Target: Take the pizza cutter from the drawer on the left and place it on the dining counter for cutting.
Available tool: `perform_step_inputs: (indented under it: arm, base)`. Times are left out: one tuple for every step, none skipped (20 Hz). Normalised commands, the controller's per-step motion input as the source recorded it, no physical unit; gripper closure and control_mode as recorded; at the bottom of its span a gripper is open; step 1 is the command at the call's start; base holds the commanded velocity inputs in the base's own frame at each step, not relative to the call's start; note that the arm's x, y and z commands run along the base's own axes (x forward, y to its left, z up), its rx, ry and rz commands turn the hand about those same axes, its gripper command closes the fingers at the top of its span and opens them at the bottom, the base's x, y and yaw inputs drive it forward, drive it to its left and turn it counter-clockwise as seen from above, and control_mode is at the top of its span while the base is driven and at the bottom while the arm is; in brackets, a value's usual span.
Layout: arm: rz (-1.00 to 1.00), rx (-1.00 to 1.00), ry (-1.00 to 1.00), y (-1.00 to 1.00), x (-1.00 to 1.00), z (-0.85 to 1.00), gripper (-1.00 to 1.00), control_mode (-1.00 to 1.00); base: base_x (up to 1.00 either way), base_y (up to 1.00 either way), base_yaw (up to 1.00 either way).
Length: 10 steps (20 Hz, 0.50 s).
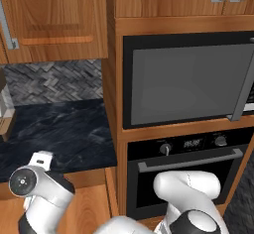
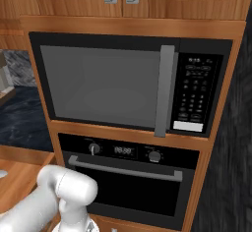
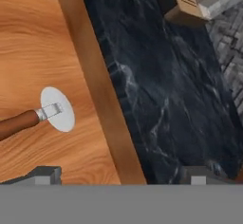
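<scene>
One hand-view detail: pizza cutter (image 3: 40, 116) lying inside the drawer (image 3: 85, 76).

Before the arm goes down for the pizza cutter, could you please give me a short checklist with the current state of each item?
1. Drawer open, inside exposed: ok.
2. Pizza cutter visible, lying flat on the drawer floor: ok.
3. Gripper open and empty: ok.
4. Gripper centred over the cutter: not ok; the cutter lies off to one side, and the drawer's side wall sits between the fingertips.
5. Whole brown handle in sight: not ok, cut off at the picture's edge.
6. Height above the cutter: cannot tell.
</scene>
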Motion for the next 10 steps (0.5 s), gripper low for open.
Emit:
perform_step_inputs:
  arm:
    - [-0.15,0.15,0.25,0.01,0.00,0.00,-1.00,-1.00]
    - [-0.20,0.13,0.26,0.11,0.00,0.00,-1.00,-1.00]
    - [-0.20,0.16,0.28,0.10,-0.03,0.00,-1.00,-1.00]
    - [-0.19,0.16,0.26,0.06,-0.02,-0.01,-1.00,-1.00]
    - [-0.22,0.16,0.29,0.14,-0.04,-0.05,-1.00,-1.00]
    - [-0.26,0.16,0.31,0.21,0.00,-0.04,-1.00,-1.00]
    - [-0.28,0.14,0.26,0.24,0.00,-0.10,-1.00,-1.00]
    - [-0.29,0.14,0.23,0.21,0.00,-0.14,-1.00,-1.00]
    - [-0.30,0.13,0.23,0.24,0.00,-0.17,-1.00,-1.00]
    - [-0.32,0.13,0.21,0.28,0.00,-0.21,-1.00,-1.00]
  base:
    - [0.00,0.00,0.00]
    - [0.00,0.00,0.00]
    - [0.00,0.00,0.00]
    - [0.00,0.00,0.00]
    - [0.00,0.00,0.00]
    - [0.00,0.00,0.00]
    - [0.00,0.00,0.00]
    - [0.00,0.00,0.00]
    - [0.00,0.00,0.00]
    - [0.00,0.00,0.00]
